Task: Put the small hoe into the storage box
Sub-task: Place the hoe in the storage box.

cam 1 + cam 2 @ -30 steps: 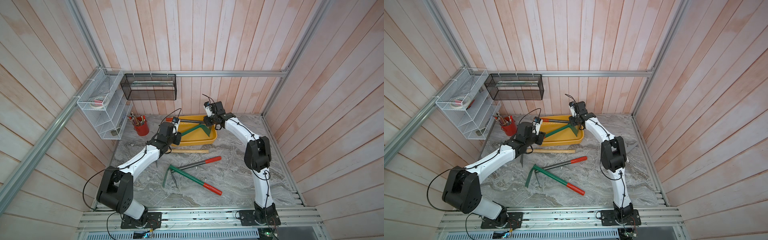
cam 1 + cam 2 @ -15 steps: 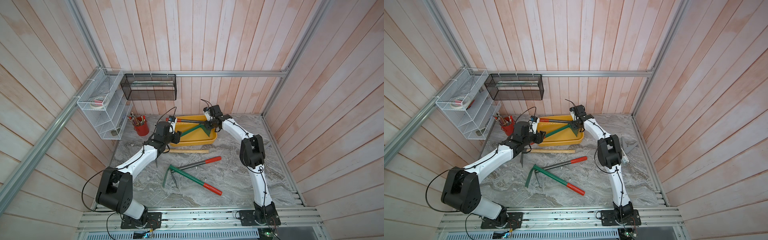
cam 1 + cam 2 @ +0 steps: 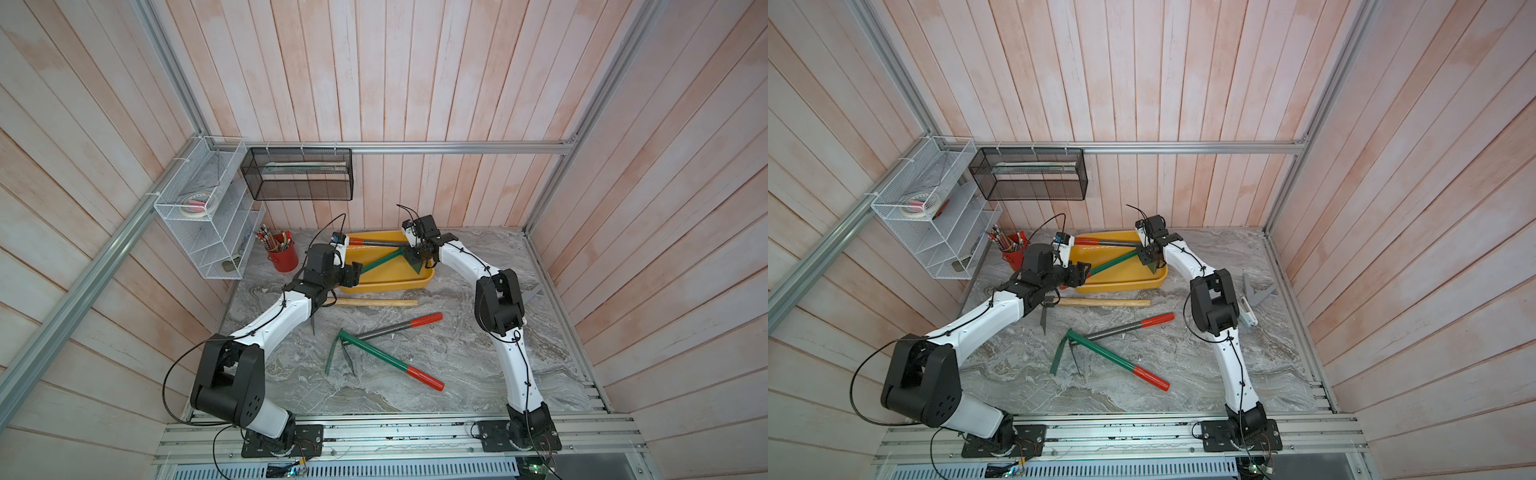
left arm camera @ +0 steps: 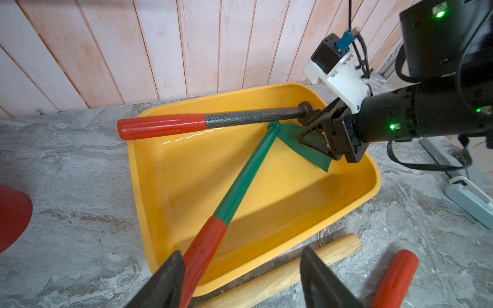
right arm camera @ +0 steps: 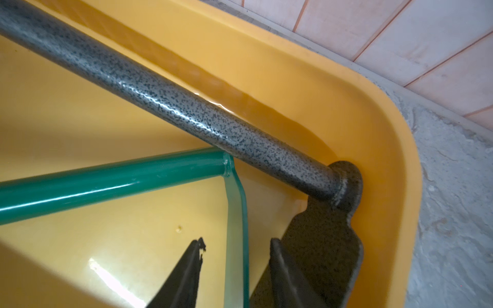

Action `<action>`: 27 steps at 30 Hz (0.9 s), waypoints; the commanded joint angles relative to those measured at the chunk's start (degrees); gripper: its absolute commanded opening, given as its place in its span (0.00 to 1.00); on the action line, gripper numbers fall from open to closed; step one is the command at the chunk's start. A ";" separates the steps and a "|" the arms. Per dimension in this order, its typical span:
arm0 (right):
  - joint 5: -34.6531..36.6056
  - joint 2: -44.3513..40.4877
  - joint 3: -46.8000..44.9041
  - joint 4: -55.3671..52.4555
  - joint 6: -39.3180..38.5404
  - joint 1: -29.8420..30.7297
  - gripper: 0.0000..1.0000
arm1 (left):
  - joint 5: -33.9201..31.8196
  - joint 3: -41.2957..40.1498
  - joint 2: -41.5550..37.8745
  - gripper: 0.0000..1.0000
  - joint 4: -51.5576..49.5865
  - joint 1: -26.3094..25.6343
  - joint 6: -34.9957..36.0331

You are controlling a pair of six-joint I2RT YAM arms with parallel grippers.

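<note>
The small hoe (image 3: 380, 259) (image 3: 1115, 262) has a green shaft, a green blade and a red grip. Its blade end lies inside the yellow storage box (image 3: 395, 285) (image 3: 1125, 285), and its red grip (image 4: 202, 250) sticks out over the box's rim. My left gripper (image 3: 358, 270) (image 4: 240, 253) is open. The grip lies below its fingers (image 4: 170, 277), clear of both. My right gripper (image 3: 420, 257) (image 5: 237, 240) is open and straddles the green blade (image 5: 236, 213), with a gap on each side. A grey-shafted tool (image 4: 253, 117) also lies in the box.
A wooden-handled tool (image 3: 374, 302) lies just in front of the box. Two crossed long tools (image 3: 376, 353) lie mid-table. At back left are a red pencil cup (image 3: 284, 258), a white wire rack (image 3: 208, 232) and a black mesh basket (image 3: 299, 174). A grey part (image 3: 1260, 293) lies at the right.
My left jaws have opened off the hoe's red grip, and that arm has hardly moved. The right gripper has sunk lower over the blade, into the box.
</note>
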 commanded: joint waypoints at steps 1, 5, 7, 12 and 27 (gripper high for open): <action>0.30 2.25 1.27 -1.24 -0.46 -0.07 0.38 | 1.31 -0.80 -1.44 0.71 1.27 0.47 -0.58; 0.12 2.53 1.36 -1.15 0.26 -0.10 0.24 | 1.83 -0.85 -1.03 0.71 1.66 0.58 -0.84; 0.12 2.53 1.52 -1.14 0.86 -0.10 0.16 | 1.96 -0.89 -0.90 0.71 1.91 0.58 -0.85; 0.00 1.01 1.62 -0.67 3.65 -0.14 0.00 | 2.21 -1.29 -0.70 0.71 2.27 0.75 -0.85; 5.59 -4.05 -0.53 3.27 14.66 -0.57 0.00 | 3.79 -2.36 -0.81 0.71 3.89 1.41 -1.29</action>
